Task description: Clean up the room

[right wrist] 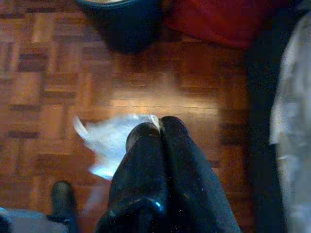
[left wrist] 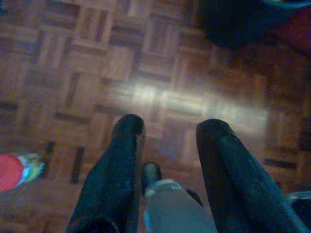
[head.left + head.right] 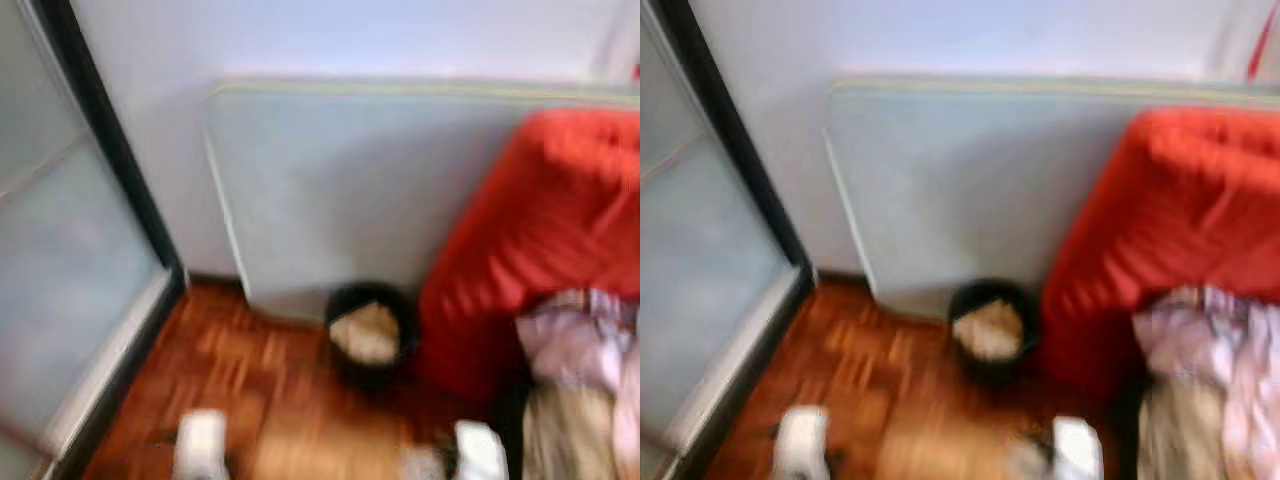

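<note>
A black bin (image 3: pixel 371 333) with crumpled pale paper inside stands on the parquet floor against a leaning pale board. My right gripper (image 1: pixel 159 127) hangs above the floor a little short of the bin (image 1: pixel 121 22). It is shut on a crumpled white wrapper (image 1: pixel 109 141), which sticks out to one side of the fingers. My left gripper (image 2: pixel 170 127) is open over bare parquet with nothing between its fingers. The bin's dark edge (image 2: pixel 233 19) lies ahead of it. The head views are blurred.
A red cushion (image 3: pixel 540 240) leans beside the bin, with a heap of pale clothes (image 3: pixel 585 360) in front of it. A glass door with a black frame (image 3: pixel 110 150) runs along the left. A small red object (image 2: pixel 12 171) lies on the floor.
</note>
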Available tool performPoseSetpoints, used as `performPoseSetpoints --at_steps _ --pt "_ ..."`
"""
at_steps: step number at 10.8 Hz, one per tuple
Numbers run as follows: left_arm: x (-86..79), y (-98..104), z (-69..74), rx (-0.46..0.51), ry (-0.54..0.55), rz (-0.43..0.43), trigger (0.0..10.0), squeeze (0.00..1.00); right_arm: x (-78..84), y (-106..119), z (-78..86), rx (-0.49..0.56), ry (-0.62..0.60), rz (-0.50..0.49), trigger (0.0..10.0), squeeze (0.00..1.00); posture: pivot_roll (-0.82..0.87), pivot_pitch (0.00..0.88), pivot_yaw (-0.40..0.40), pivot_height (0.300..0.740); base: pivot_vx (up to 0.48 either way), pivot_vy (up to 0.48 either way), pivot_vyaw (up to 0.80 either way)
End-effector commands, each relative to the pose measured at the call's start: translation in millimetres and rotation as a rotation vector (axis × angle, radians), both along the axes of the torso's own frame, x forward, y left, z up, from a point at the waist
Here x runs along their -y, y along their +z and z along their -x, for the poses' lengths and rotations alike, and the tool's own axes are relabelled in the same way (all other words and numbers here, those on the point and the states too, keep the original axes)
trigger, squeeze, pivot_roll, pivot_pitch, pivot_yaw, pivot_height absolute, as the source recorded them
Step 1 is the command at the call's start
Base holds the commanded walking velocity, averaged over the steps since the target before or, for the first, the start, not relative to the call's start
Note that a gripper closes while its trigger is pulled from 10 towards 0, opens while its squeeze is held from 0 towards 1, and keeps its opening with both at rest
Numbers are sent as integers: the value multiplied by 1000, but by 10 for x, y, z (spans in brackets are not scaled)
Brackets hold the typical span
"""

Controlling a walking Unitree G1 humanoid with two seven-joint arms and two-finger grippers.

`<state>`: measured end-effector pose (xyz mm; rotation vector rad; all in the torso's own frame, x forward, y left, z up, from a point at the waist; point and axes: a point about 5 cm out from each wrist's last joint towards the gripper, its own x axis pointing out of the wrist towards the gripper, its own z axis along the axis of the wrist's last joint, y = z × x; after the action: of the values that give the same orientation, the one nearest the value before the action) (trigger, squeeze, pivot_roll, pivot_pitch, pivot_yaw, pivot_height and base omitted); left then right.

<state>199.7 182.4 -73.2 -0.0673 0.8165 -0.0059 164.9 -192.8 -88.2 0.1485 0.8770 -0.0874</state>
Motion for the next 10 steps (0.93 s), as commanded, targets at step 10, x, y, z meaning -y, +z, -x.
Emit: performPoseSetpoints --at_steps 10 --pt "-118 11 6 -4 22 -15 10000 0 -172 2 -57 -2 80 -8 10000 0 37 0 -4 740 292 0 137"
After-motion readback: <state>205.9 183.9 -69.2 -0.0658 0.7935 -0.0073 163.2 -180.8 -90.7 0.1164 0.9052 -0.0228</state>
